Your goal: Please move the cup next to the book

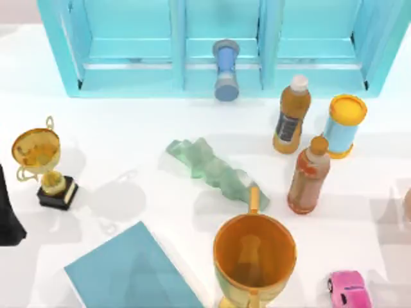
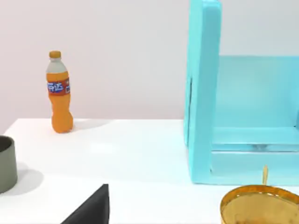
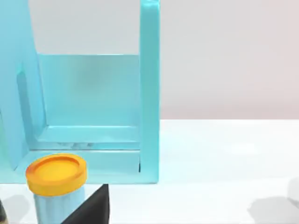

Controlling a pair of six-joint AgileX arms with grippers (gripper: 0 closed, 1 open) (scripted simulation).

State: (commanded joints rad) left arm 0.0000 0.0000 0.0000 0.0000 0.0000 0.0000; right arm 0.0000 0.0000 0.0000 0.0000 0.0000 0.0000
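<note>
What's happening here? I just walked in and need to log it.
Nothing is being handled yet. The left arm sits at the table's left edge. The dark grey cup stands untouched on the white table, as the left wrist view shows. The teal book lies flat at the front, left of the orange goblet.

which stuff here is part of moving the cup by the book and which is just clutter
Job:
cup, dark grey, in the left wrist view
book, teal, front left

Clutter:
green cloth
orange goblet
small gold trophy
two brown bottles
yellow-lidded can
pink car
blue shelf
</note>
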